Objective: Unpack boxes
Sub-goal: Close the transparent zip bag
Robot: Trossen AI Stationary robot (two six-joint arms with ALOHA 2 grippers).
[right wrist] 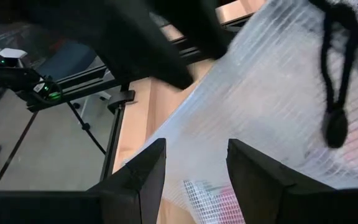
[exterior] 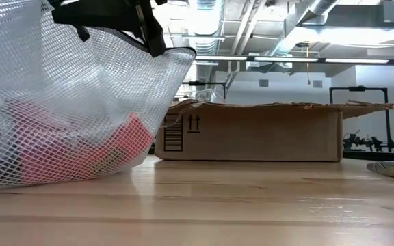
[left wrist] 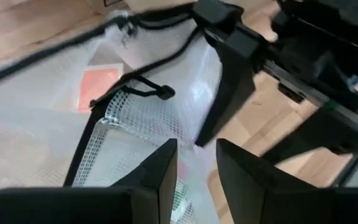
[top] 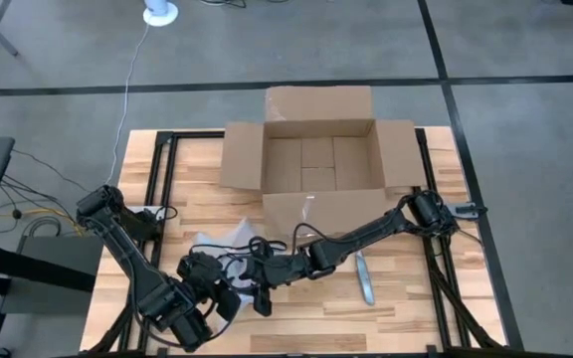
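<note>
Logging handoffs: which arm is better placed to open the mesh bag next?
Probably the right. Its gripper reaches across to the mesh zip bag by the black zipper cord, jaws parted around the mesh. The left gripper sits beside the bag's lower edge, suited to bracing. The cardboard box stands open behind.

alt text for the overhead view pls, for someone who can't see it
Both grippers, left and right, meet over a clear mesh bag at the near edge of a wooden table. Behind them sits an open, empty cardboard box; a silvery tool lies to the right.
</note>
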